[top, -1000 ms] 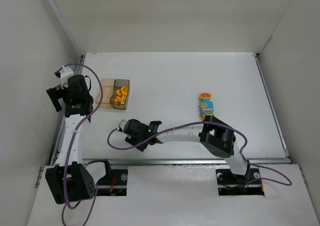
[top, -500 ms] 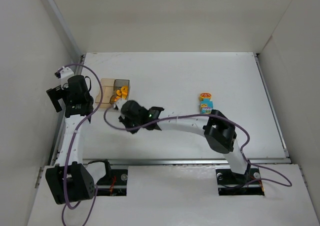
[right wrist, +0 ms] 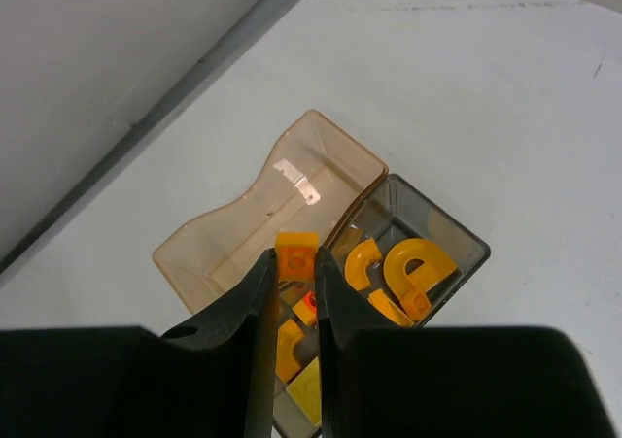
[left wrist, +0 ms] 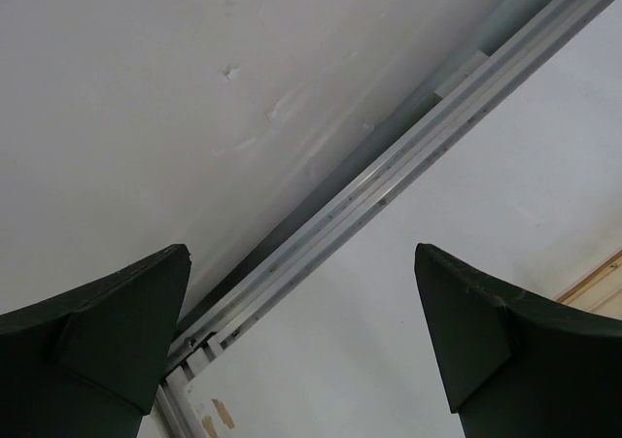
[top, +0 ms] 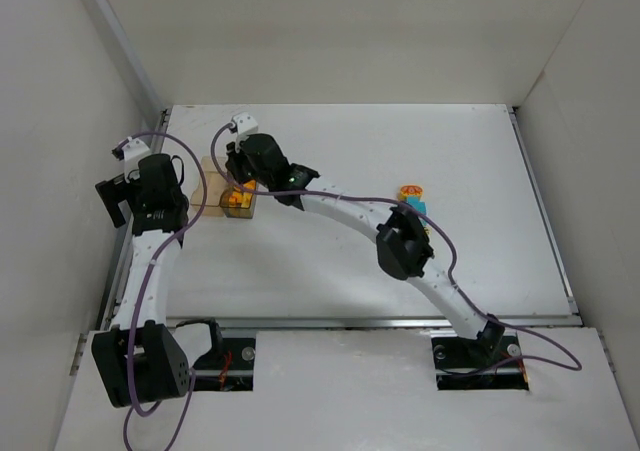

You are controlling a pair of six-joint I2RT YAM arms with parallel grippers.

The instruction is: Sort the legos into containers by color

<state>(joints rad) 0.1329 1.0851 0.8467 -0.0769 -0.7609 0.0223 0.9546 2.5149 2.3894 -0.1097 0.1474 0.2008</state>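
My right gripper (right wrist: 294,263) is shut on a small orange lego (right wrist: 296,256) and holds it above the two joined containers. The tan-clear box (right wrist: 262,219) looks empty. The smoky dark grey box (right wrist: 442,239) holds several orange curved and blocky legos (right wrist: 416,263) and a pale yellow plate (right wrist: 304,387). In the top view the right gripper (top: 238,176) is over the boxes (top: 212,167) at the table's far left. A stack of cyan, yellow and orange-red bricks (top: 411,197) lies at the right, partly hidden by the arm. My left gripper (left wrist: 301,341) is open and empty, facing the left wall.
The white enclosure wall and a metal rail (left wrist: 389,176) run along the table's left edge, close to the containers. The right arm (top: 340,211) stretches diagonally across the table from its base at the front right.
My right gripper has swung from the front middle of the table to the far left, and now hangs over the containers with the orange lego in it. The left arm has barely moved.
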